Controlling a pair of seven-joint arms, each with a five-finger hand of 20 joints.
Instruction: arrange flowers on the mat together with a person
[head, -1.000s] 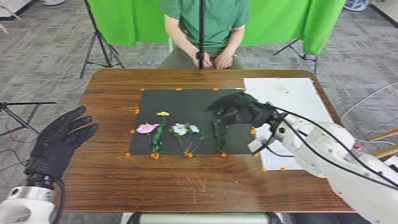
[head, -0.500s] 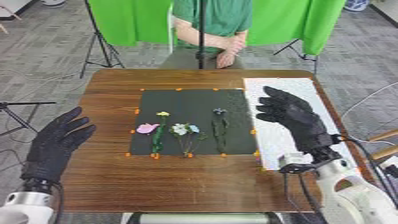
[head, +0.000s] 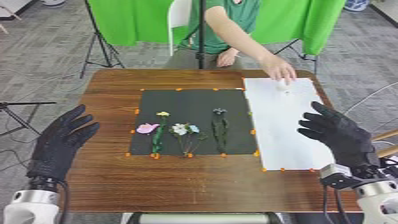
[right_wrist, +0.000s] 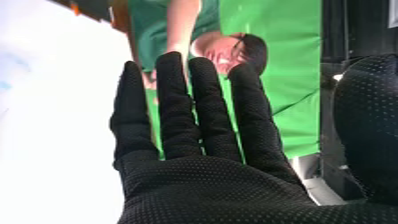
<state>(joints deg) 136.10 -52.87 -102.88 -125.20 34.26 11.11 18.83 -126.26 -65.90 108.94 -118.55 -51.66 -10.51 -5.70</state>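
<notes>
The right hand (head: 345, 141), wide and empty, is now farther right, and a person's hand (head: 279, 69) reaches in at upper right, likely taking a turn, while flowers (head: 179, 129) lie on the black mat (head: 185, 106) mid-picture.

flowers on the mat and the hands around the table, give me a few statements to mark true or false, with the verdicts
1. The pink flower lies on the dark mat. True.
2. The person's hand is over the pink flower. False: it is at the far end of the white sheet.
3. In the head view, the purple flower lies right of the yellow flower. True.
4. The right robot hand is curled round a stem. False: it is open and holds nothing.
5. The left robot hand holds nothing. True.
</notes>
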